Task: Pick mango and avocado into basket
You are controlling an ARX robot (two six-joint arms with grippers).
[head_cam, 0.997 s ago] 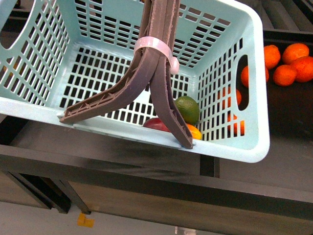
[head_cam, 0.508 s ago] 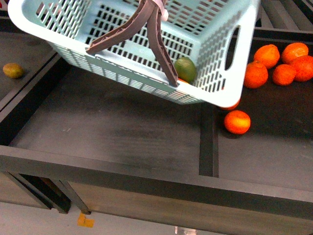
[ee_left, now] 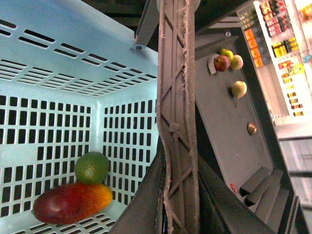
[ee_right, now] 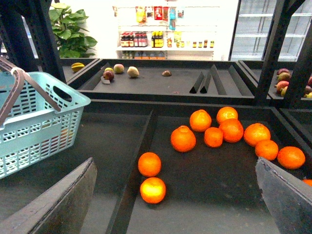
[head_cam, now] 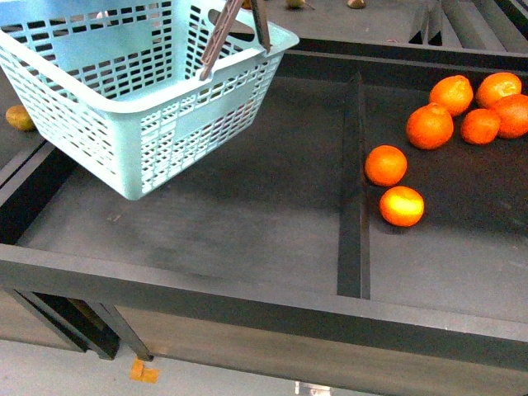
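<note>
Up above the dark shelf point(head_cam: 247, 214), the basket point(head_cam: 148, 124) hangs by its brown handles point(ee_left: 176, 122) close under the left wrist; that gripper's state cannot be told. Mango point(ee_left: 72, 202) and avocado point(ee_left: 91, 167) touch in its corner. Right gripper point(ee_right: 175, 204) is spread, empty, above tangerines point(ee_right: 151, 176).

A cluster of oranges point(head_cam: 466, 111) lies at the far right of the dark shelf point(head_cam: 247, 206), with two more point(head_cam: 394, 186) nearer, just right of the raised divider point(head_cam: 353, 181). A small brownish fruit point(head_cam: 20, 118) sits at the far left edge. On the farther shelf point(ee_right: 161, 80), apples and pears point(ee_right: 119, 71) lie scattered, with a potted plant point(ee_right: 68, 24) behind.
</note>
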